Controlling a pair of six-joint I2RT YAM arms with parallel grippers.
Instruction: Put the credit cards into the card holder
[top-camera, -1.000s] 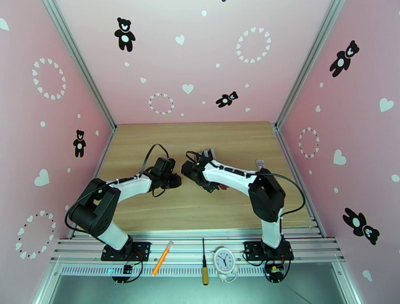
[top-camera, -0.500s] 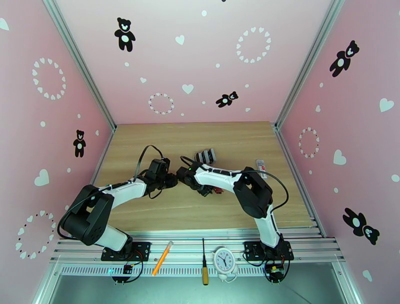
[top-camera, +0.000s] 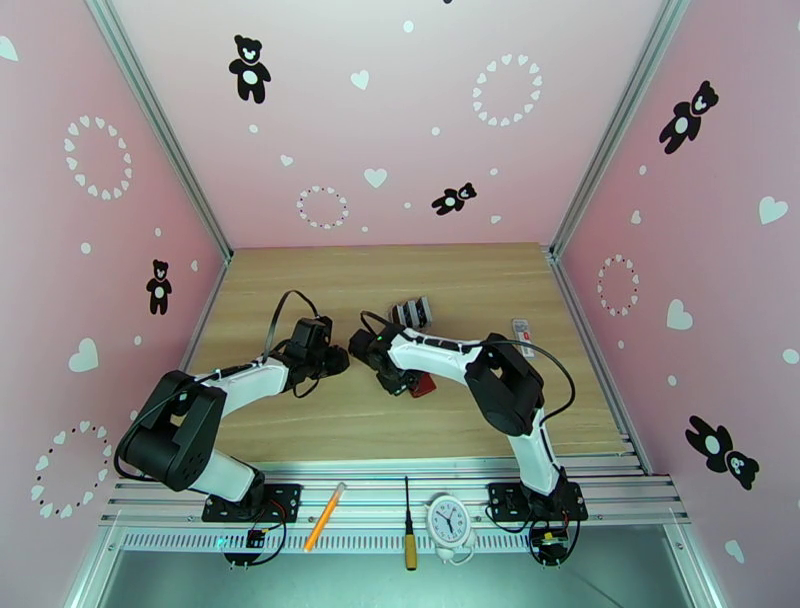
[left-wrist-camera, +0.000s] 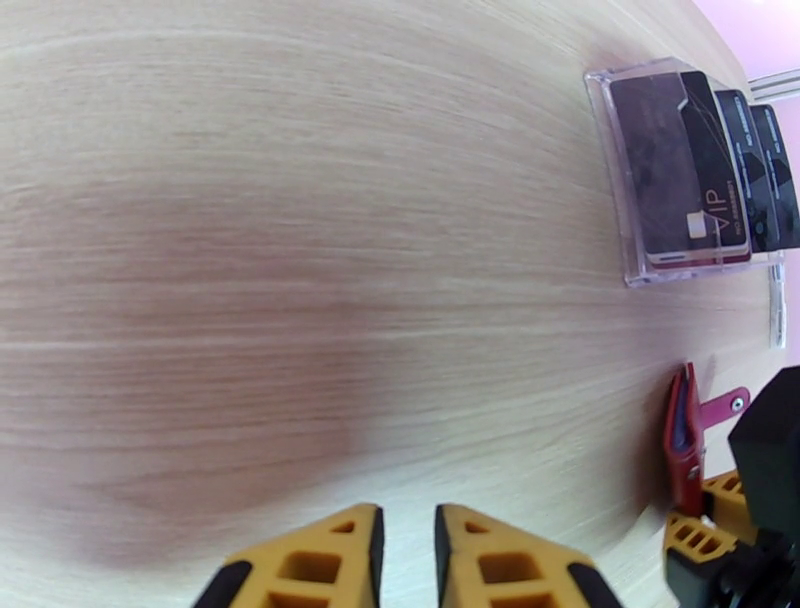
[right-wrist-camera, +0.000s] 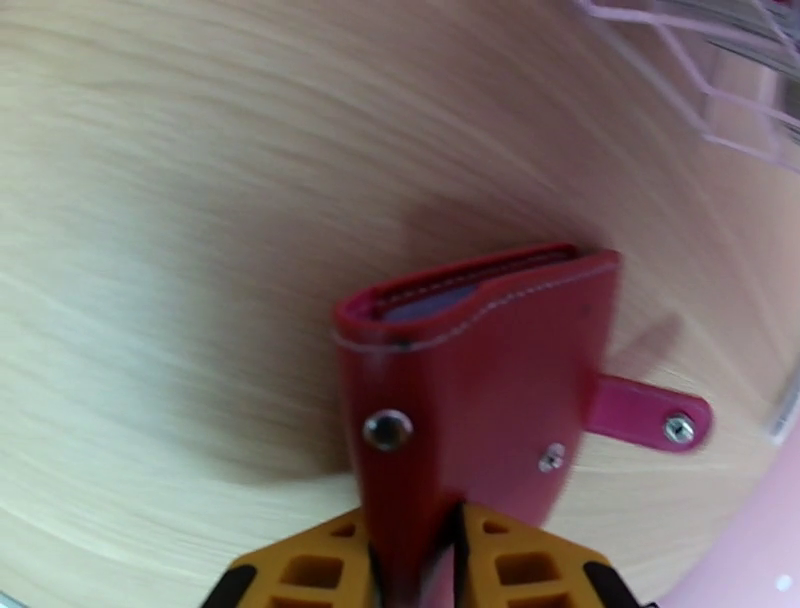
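R gripper (right-wrist-camera: 415, 535) tight on red card holder (right-wrist-camera: 480, 380); L gripper (left-wrist-camera: 408, 535) nearly closed, slim gap

A lab test booth (pink teddy-print walls (top-camera: 400, 120)) framed in aluminium rails (top-camera: 165, 130).

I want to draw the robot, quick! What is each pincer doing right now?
Left pincer: nearly closed, holding nothing.
Right pincer: closed on the red card holder.
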